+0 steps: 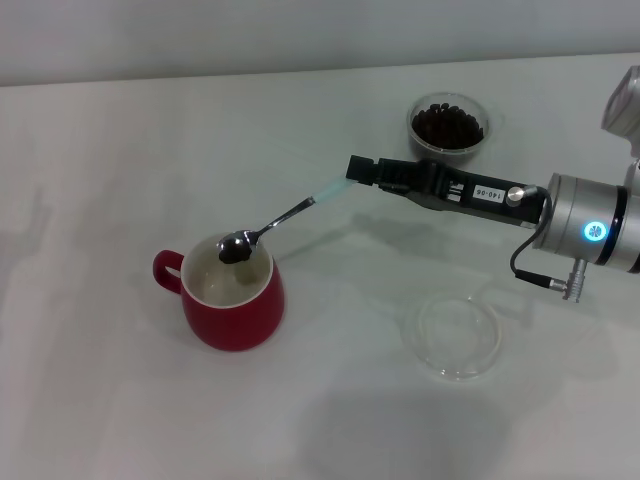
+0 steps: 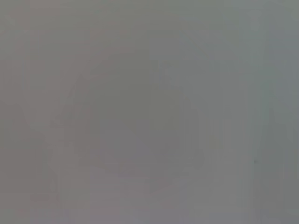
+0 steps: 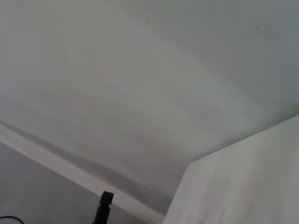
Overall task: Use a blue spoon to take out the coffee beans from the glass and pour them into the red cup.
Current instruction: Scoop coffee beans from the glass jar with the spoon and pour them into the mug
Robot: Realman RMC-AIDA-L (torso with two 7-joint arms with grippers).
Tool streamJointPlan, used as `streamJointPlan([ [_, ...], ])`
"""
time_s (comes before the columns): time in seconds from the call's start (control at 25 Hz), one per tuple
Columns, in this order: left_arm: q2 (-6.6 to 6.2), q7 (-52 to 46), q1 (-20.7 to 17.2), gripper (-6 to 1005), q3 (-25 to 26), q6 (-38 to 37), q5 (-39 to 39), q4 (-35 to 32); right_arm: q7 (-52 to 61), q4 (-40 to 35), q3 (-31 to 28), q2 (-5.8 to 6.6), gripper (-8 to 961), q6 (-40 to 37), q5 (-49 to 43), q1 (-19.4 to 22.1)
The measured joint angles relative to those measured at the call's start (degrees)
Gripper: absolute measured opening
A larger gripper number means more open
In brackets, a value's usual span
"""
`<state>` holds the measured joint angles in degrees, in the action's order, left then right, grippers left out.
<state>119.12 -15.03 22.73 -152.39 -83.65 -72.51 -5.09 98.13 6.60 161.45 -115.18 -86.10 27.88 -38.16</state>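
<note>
Right now my right gripper (image 1: 352, 168) pinches the blue spoon (image 1: 275, 220) by its handle, its bowl with coffee beans (image 1: 232, 252) over the red cup (image 1: 233, 293) mid-counter. Near the far edge, the glass (image 1: 448, 126) holds more beans. A gripper label reads roughly "140-06".

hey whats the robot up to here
The right gripper holds the blue spoon by its pale handle, reaching in from the right. The spoon's bowl carries a few coffee beans and sits just above the mouth of the red cup, not yet tipped. The glass, farther back on the table, still has plenty of beans in it. A clear saucer lies in front of the arm. The left arm is out of view.
</note>
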Motion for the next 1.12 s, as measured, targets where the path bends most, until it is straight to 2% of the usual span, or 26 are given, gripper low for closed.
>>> streamJointPlan([
  [0.48,0.07,0.01,0.93,772,-0.36,1.58,0.33,-0.03,-7.32,-0.01,-0.09,-0.04,154,0.27,0.32,-0.07],
  [1.12,0.16,0.00,1.29,773,-0.28,4.24,0.41,-0.45,-24.73,-0.87,-0.08,-0.03,155,-4.79,0.16,0.60],
])
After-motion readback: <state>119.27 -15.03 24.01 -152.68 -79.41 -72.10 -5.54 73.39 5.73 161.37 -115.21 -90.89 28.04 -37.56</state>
